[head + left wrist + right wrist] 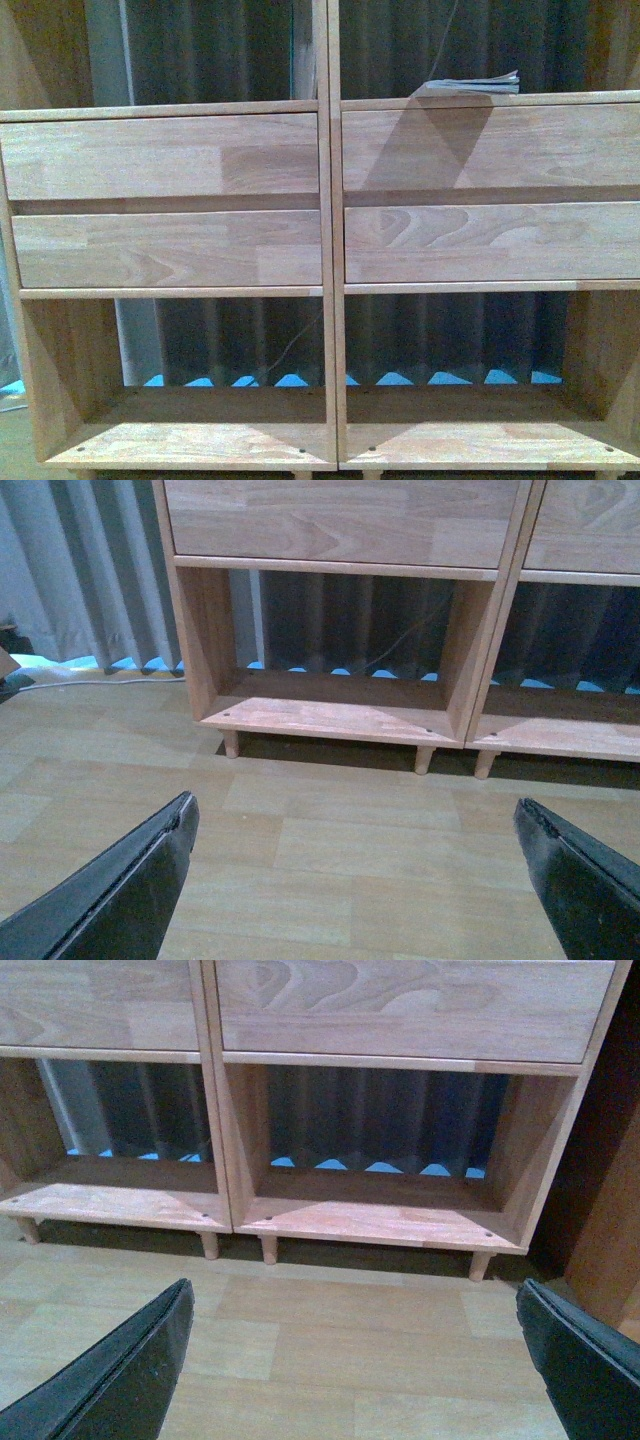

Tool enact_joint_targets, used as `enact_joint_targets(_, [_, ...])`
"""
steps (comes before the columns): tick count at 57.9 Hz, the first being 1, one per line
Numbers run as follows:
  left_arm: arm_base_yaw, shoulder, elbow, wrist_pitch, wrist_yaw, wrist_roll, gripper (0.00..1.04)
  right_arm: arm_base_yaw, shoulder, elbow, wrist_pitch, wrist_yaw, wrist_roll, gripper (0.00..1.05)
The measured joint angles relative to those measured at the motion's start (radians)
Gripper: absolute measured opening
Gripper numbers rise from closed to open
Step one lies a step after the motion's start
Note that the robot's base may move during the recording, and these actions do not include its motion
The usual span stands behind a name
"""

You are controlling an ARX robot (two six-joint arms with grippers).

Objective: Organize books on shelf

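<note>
The pale wood shelf (330, 250) fills the front view, with two columns, four drawer fronts and open lower compartments. A few thin books (478, 86) lie flat on the upper right board, above the right drawers. Neither arm shows in the front view. My left gripper (355, 825) is open and empty, low over the wood floor, facing the shelf's lower left compartment (335, 715). My right gripper (355, 1310) is open and empty, low over the floor, facing the lower right compartment (375, 1220).
Dark curtains (210, 50) hang behind the backless shelf. A cable (90, 680) lies on the floor left of the shelf. A wooden panel (605, 1230) stands to the right of the shelf. Short peg legs (423, 759) hold the shelf off the floor.
</note>
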Motion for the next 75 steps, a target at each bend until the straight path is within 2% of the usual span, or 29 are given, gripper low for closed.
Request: enact_joint_targets(75, [0.000, 0.000, 0.000, 0.000, 0.000, 0.000, 0.97, 0.000, 0.000, 0.000, 0.000, 0.000, 0.000, 0.98])
